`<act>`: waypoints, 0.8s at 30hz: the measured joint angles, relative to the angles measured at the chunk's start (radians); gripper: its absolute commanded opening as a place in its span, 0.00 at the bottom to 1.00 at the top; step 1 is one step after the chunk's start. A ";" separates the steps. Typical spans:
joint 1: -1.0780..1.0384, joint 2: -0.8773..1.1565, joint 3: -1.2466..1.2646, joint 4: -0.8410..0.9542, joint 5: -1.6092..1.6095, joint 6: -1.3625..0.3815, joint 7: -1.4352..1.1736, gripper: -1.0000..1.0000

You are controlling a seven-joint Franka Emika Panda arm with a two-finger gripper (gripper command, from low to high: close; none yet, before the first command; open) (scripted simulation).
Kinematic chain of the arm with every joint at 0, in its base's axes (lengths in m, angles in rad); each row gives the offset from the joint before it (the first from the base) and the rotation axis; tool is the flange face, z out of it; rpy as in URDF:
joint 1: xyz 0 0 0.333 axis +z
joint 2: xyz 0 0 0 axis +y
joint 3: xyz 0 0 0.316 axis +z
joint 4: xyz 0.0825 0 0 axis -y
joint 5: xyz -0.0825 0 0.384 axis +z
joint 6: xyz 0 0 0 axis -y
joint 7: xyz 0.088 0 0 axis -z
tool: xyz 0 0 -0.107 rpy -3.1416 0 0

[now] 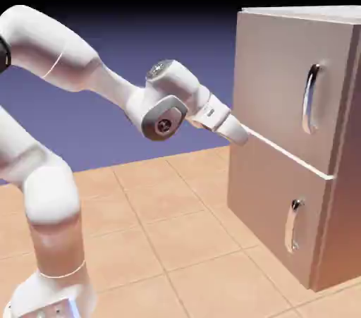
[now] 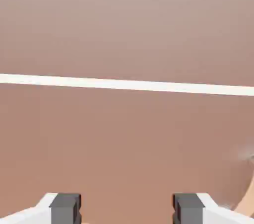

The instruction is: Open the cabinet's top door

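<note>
The white arm [image 1: 49, 168] rises at the exterior view's left and reaches slanting down toward the cabinet [image 1: 338, 190], which stands on the tiled floor [image 1: 183, 239] at the right before a blue-violet backdrop [image 1: 141, 49]. The top door [image 1: 282, 77] sits flush and shut (its long silver handle [image 1: 309, 98] untouched, well right of the hand). The hand [image 1: 243, 136] is close to the front, at the pale seam [image 2: 124, 84] between the panels, its fingers [image 2: 65, 207] spread apart, pinching nothing. Bare floor lies below the arm.
</note>
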 measured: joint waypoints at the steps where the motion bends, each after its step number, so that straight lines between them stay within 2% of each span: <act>1: 0.015 -0.007 -0.017 0.008 -0.043 -0.001 0.030 0.50; 24: 0.349 -0.172 -0.419 0.192 -1.044 -0.024 0.731 0.50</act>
